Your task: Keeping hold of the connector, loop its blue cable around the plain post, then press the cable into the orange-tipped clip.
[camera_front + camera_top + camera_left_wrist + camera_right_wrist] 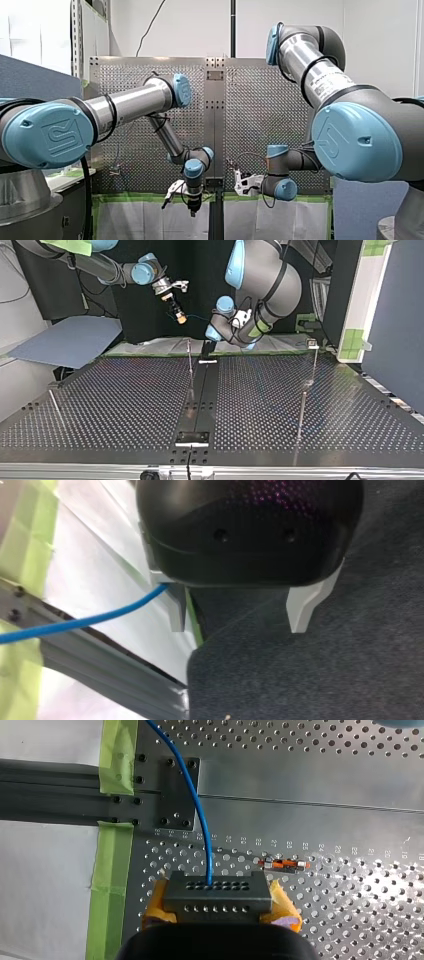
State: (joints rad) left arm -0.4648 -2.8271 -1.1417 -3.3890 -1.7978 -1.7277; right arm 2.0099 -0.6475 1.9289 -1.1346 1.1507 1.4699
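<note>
Two robot arms bend inward over a perforated metal surface (260, 110), seen in the front view from behind and above their shoulders. The robot's left arm (130, 102), silver tube with pale blue caps, crosses from the view's left. Its wrist turns down near the middle, where the left tool (193, 206) hangs dark over a strip of green tape (145, 198) and white sheeting (140, 220). The right arm (320, 75) looms large at the view's right and folds back toward the centre. The right tool (239, 177), with a white bracket, sits just beside the surface's central seam. A black cable (150, 27) and a black pole (233, 27) run up the pale wall behind.
</note>
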